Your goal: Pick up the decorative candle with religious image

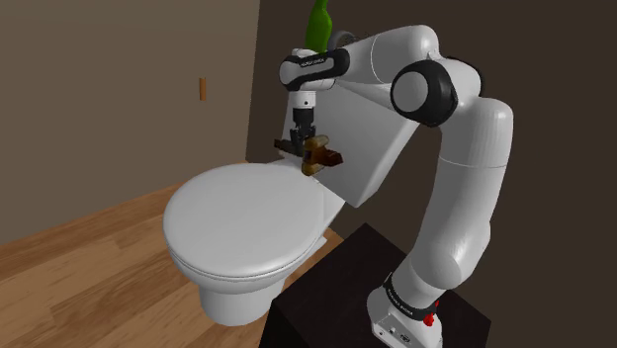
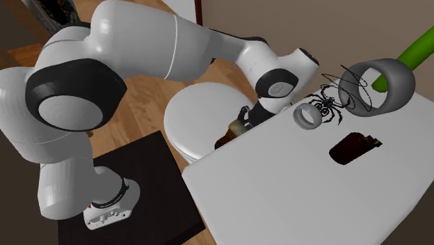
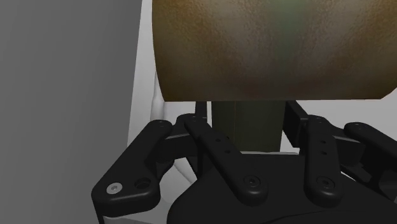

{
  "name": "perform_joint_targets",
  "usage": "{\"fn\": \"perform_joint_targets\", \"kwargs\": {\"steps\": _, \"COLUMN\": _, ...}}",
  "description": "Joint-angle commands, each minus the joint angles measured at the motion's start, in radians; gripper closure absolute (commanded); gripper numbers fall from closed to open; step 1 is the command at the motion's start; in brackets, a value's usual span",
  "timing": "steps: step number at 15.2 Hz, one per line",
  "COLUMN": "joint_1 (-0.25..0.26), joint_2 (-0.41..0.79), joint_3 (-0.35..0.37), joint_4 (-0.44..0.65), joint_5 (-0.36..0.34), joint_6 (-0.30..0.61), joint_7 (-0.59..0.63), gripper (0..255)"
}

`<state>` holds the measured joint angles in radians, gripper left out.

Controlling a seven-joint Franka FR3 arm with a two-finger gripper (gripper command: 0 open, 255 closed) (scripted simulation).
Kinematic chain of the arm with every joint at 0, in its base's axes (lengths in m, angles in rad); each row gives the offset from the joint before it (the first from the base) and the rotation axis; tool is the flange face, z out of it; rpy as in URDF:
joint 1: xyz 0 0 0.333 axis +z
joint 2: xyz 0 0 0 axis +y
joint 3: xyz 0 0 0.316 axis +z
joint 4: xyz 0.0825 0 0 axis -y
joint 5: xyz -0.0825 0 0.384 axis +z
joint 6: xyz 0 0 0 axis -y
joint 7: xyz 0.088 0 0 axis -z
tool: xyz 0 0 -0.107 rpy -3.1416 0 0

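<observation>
The black gripper (image 1: 304,139) has its fingers (image 3: 219,154) pinched on the brown cylindrical candle (image 1: 318,158) beside the white toilet tank (image 1: 371,148). Any picture on it is unreadable.

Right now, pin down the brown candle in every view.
Shoulder view: candle at centre, under the claw, before the white tank.
Second exterior view: candle at centre, beside the white tank's edge.
Wrist view: candle clasped just beyond the claw.
Shared landmark: the claw.
</observation>
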<state>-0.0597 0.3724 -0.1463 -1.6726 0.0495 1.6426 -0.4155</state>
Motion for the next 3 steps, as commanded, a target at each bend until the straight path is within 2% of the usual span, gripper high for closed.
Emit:
{"fn": "perform_joint_targets", "kwargs": {"steps": 1, "joint_1": -0.001, "joint_2": -0.008, "joint_3": -0.001, "joint_4": 0.017, "joint_5": -0.002, "joint_6": -0.025, "joint_7": 0.0, "gripper": 255}}
{"fn": "perform_joint_targets", "kwargs": {"steps": 3, "joint_1": -0.001, "joint_2": -0.009, "joint_3": -0.001, "joint_4": 0.019, "joint_5": -0.002, "joint_6": -0.027, "joint_7": 0.0, "gripper": 255}}
